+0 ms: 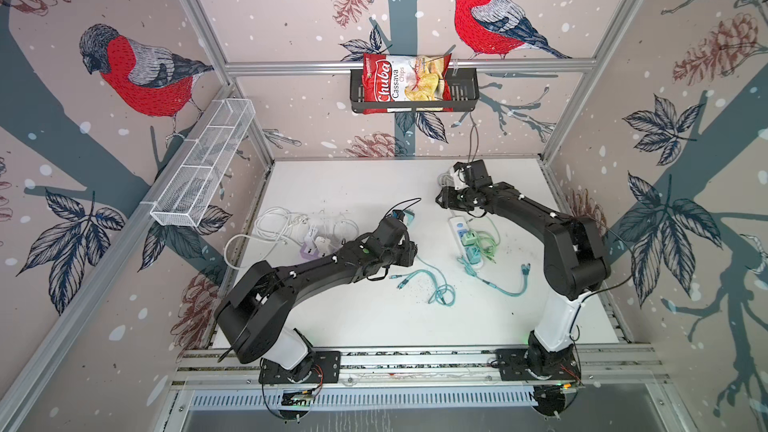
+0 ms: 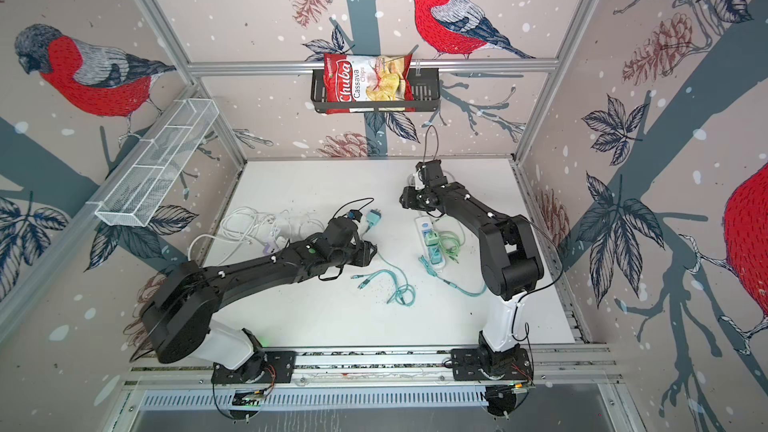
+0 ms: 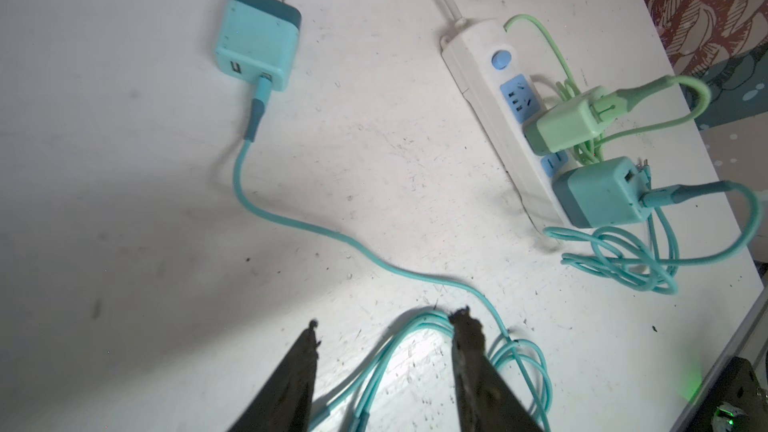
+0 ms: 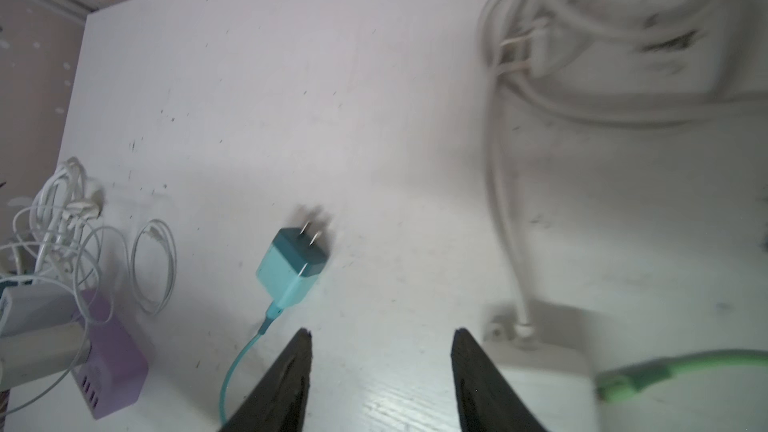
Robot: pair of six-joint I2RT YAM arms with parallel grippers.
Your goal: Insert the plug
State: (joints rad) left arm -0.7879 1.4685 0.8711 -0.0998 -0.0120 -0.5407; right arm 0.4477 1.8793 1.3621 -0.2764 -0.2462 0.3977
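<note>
- The scuffed white tabletop [image 1: 353, 184] carries every item.
- The left gripper [image 3: 386, 320] has its jaws apart and empty. It hovers over the coiled end of the thin teal cable [image 3: 291, 218], well apart from the plug.
- The right gripper [image 4: 382, 332] also has its jaws apart and empty, above bare table between the plug and the strip's cord end. Its wrist view is blurred.
- The white oblong plastic power strip [image 3: 482, 60] lies loose on the table. A pale green cube charger [image 3: 569, 124] and a darker teal cube charger [image 3: 598, 193] fill two sockets.
- The light teal cube charger plug with a dark teal cap [image 3: 257, 35] is the task's thing. It lies flat on the table, unheld and well apart from the strip.
- The free blue socket [image 3: 517, 95] sits between the switch and the green charger.
- Risks, as judged from here:
  - The trailing cable may drag and twist the plug in a grasp.
  - The unfixed strip may slide under the push of insertion.
  - The neighbouring green charger may block the fingers.
  - Prongs that are not squared to the slots may jam.
</note>
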